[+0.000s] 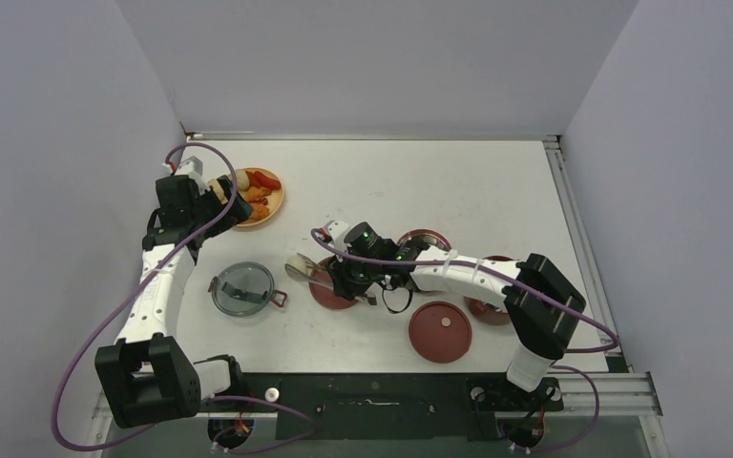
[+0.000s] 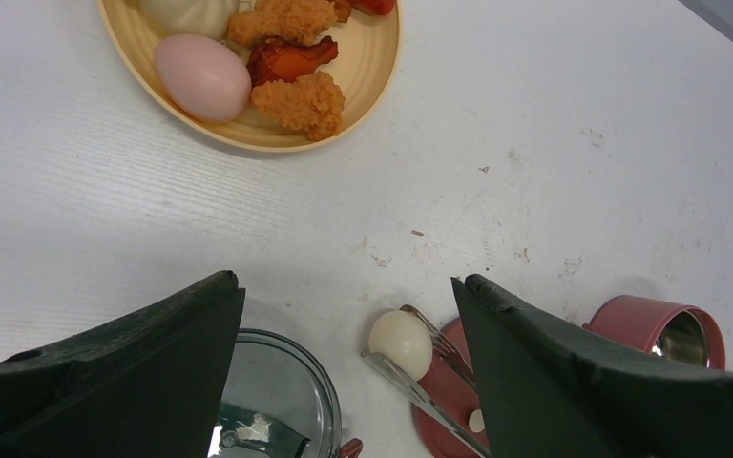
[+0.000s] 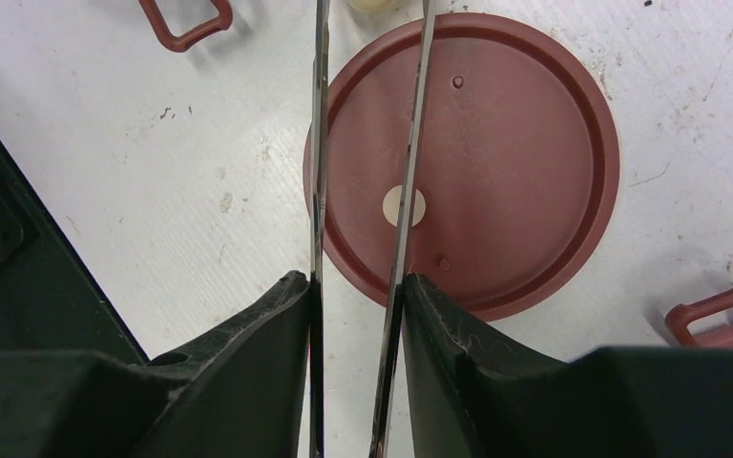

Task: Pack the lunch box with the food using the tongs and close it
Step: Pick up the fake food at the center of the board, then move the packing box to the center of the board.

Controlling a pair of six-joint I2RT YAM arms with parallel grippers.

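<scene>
My right gripper [image 3: 353,281] is shut on the silver tongs [image 3: 319,143], one finger pressing each arm, above a flat maroon lid [image 3: 515,162]. A whitish egg [image 2: 401,343] sits pinched between the tong tips on the table, next to that lid [image 2: 444,393]. More food [image 2: 298,100] lies on the yellow plate [image 2: 367,86]: fried pieces, a red piece and a pink egg [image 2: 202,76]. My left gripper [image 2: 345,286] hangs open and holds nothing, at the left edge of the plate. One maroon lunch box container [image 2: 673,329] stands right of the egg, and another [image 1: 490,307] is by the right arm.
The grey translucent top lid [image 1: 243,288] lies left of the tongs [image 1: 298,266], its red handle [image 3: 186,24] close to them. A second maroon lid [image 1: 441,332] lies near the front edge. The black base rail [image 1: 372,396] runs along the near side, and grey walls enclose the table.
</scene>
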